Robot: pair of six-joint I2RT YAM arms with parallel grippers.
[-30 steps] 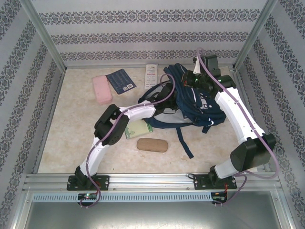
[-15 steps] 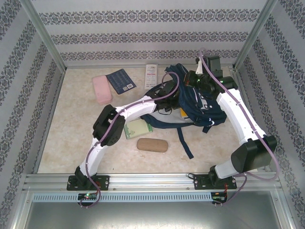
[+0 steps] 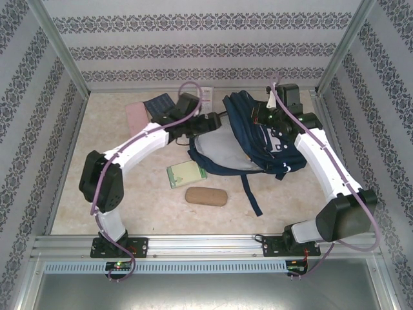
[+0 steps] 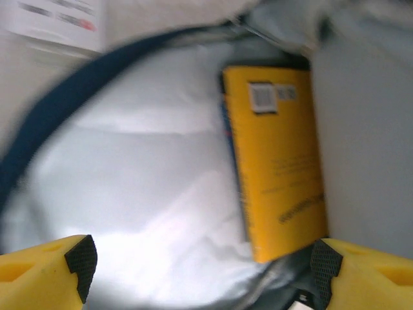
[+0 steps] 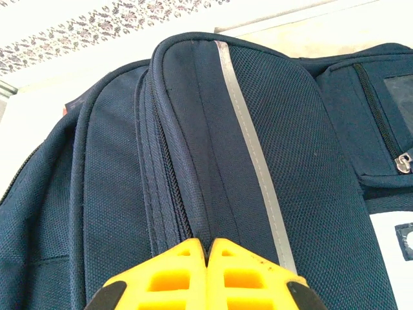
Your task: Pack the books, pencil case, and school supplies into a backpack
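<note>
A yellow flat booklet (image 4: 277, 161) lies inside the navy-blue fabric backpack (image 3: 261, 139), far right on the pale bench (image 3: 290, 194); the left gripper (image 4: 201, 261), fingers wide and empty, should lift straight clear while the right gripper (image 5: 206, 258) pinches the rim, fingers closed.

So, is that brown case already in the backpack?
No, the brown case lies on the bare table, apart from the backpack.

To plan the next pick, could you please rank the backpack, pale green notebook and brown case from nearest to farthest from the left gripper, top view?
1. backpack: the left gripper hovers at its open mouth.
2. pale green notebook: on the table, toward the arm bases.
3. brown case: closer still to the bases.
</note>
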